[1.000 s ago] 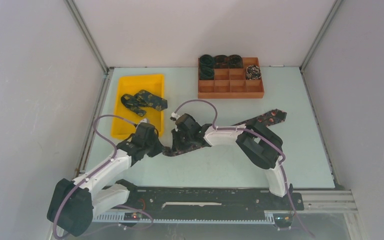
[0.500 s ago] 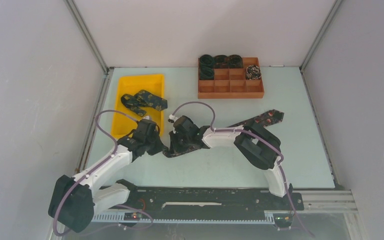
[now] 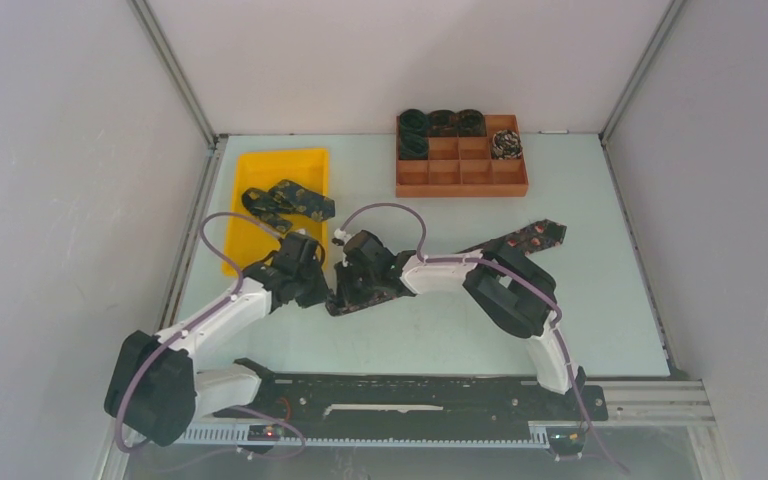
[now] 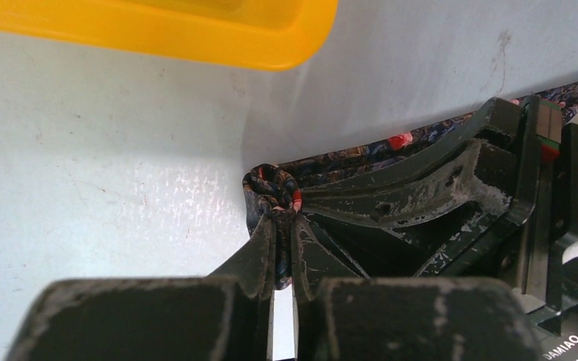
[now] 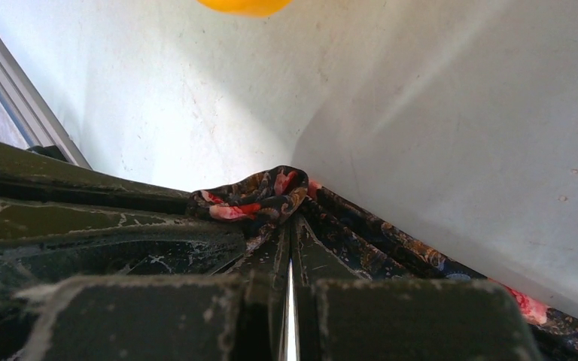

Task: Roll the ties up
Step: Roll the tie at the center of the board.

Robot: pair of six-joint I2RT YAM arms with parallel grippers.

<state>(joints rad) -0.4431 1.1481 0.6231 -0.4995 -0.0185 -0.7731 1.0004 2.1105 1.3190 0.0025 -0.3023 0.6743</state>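
A long dark tie with red specks lies slantwise across the table, its wide end at the right. Its near end is turned into a small coil. My left gripper is shut on this coil, with fabric showing between its fingers. My right gripper meets it from the other side, shut on the tie at the coil's edge. One loose tie lies in the yellow tray. Several rolled ties sit in the brown compartment box.
The yellow tray's corner is just beyond the left gripper. The box stands at the table's far side. Metal frame rails run along the table's left and right edges. A black base rail spans the near edge.
The right gripper has crept slightly left and toward the bases with the coiled tie end. The left forearm has swung a little rightward.
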